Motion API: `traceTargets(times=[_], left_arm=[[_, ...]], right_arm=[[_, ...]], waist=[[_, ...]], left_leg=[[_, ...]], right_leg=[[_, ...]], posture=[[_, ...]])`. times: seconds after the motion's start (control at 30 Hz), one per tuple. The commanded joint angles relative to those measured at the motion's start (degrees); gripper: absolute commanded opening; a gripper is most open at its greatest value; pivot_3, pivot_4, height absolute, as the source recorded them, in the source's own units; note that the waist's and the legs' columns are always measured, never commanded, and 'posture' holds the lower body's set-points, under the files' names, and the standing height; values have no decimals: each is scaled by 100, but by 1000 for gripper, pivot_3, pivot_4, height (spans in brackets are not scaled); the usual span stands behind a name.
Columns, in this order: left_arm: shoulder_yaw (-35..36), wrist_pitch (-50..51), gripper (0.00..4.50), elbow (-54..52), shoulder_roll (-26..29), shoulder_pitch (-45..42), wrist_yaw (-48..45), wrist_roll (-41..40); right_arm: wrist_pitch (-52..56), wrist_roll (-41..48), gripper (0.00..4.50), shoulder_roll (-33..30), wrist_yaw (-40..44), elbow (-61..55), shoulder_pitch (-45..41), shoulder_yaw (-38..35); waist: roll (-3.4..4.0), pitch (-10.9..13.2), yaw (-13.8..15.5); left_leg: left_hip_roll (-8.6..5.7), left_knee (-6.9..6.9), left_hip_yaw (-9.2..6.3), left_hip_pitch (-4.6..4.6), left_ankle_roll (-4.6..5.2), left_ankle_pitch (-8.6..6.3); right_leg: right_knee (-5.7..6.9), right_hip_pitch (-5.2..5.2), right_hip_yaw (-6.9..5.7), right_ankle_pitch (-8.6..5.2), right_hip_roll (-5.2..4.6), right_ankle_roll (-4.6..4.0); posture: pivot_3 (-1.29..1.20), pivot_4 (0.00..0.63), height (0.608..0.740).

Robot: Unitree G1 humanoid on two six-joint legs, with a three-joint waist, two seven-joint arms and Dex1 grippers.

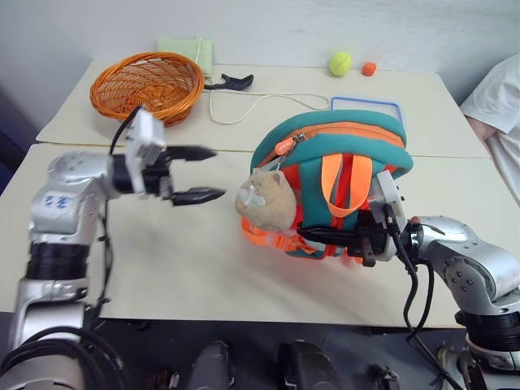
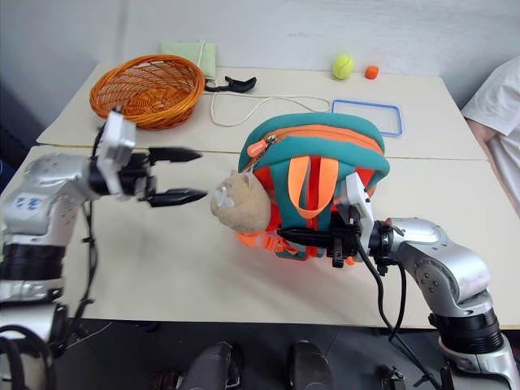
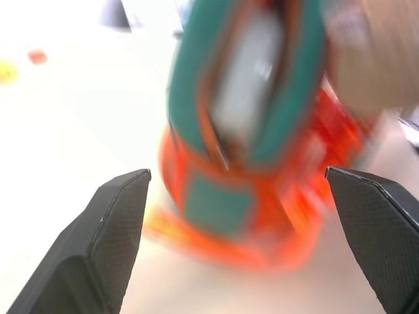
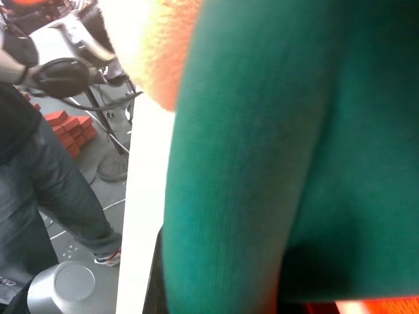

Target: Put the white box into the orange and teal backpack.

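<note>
Our left gripper (image 1: 197, 174) hangs spread wide at nine o'clock of the backpack (image 1: 329, 175), apart from it. Our right gripper (image 1: 313, 236) is pressed together on the backpack's lower front, at its orange straps. The box (image 3: 245, 78), blurred, seems to sit inside the open top.

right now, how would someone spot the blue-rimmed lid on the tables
Look to the far table, behind the backpack standing on the near one. The lid lies flat just beyond the backpack's top, below the yellow ball. It is the only flat rectangle with a blue rim.
</note>
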Motion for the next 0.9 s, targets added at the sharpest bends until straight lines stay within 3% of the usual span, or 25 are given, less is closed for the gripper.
traceTargets(times=[0.03, 0.23, 0.5, 0.67, 0.9], left_arm=[[459, 306, 4489, -1156, -23, 253, 249, -671], [491, 813, 4489, -2572, -692, 425, 1477, -1375], [-301, 295, 4489, -2496, -1359, 64, 2100, -692], [-393, 47, 3363, -2365, -1429, 6, 1997, -618], [204, -23, 1368, -1868, -950, -66, 1889, -695]], right_arm=[[-136, -58, 0, 81, 0, 87, -77, 18], [-119, -140, 0, 115, 60, 199, -138, 111], [-168, -181, 0, 192, 78, 314, -274, 226], [-185, -231, 0, 271, 48, 290, -270, 240], [-324, -318, 0, 380, -79, 245, -166, 149]], waist=[[-1, 1, 24], [-1, 0, 44], [-1, 0, 6], [-1, 0, -1], [0, 0, -2]], left_leg=[[0, 4, -2, -1, 2, -1], [-14, 12, -23, -3, 8, -3], [-5, 8, -20, 4, -5, 4], [-5, 7, -19, 3, -5, 5], [-2, 6, -19, 5, -7, 6]], right_leg=[[2, 1, 0, 0, -2, 0], [-12, 11, -6, 0, -15, 0], [-7, 11, -6, 0, 5, 0], [-6, 11, -4, 0, 6, 0], [-8, 10, -4, 0, 7, 0]], posture=[[0, 150, 740], [0, 150, 740], [0, 150, 740], [0, 150, 740], [0, 150, 740]])
